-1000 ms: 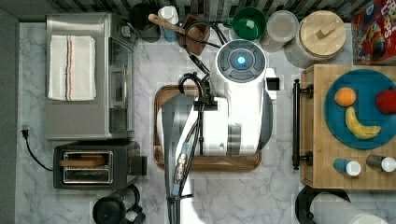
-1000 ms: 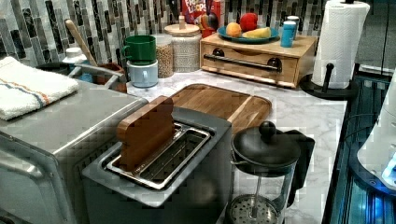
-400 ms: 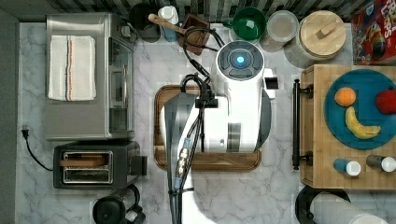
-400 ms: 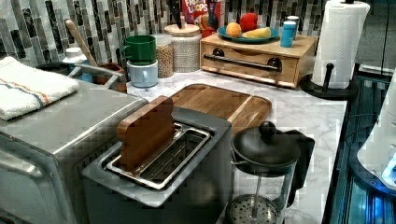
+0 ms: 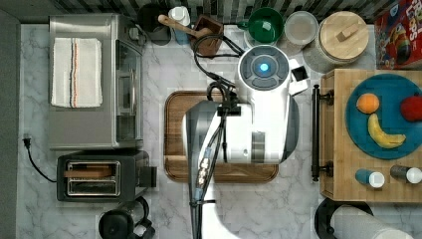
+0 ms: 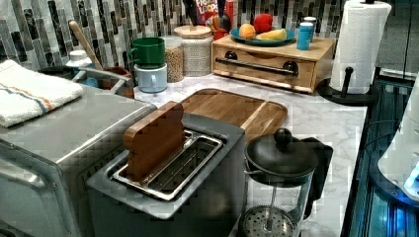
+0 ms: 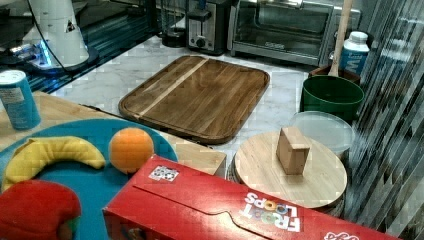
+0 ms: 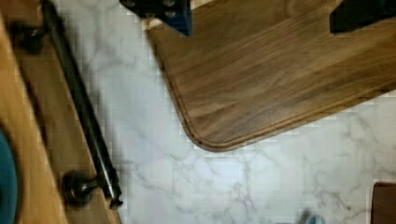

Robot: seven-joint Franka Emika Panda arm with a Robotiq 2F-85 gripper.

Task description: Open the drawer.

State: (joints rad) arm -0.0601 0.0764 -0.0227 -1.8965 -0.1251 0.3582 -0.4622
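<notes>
Arm has swung toward drawer [image 6: 267,66]; its handle [image 5: 315,132] runs top-to-bottom; fingers open.

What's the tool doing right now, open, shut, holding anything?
Tool: open, holding nothing, above the walnut tray's corner, apart from the drawer's handle.

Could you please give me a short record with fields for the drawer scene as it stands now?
drawer: shut, front flush with its wooden box
handle: long black bar on two mounts, nothing touching it
on top of box: blue plate with fruit, two small bottles
in front of drawer: bare marble counter, then a dark wooden tray
arm: white, above the tray
claw: fingers at the frame edge, open
</notes>
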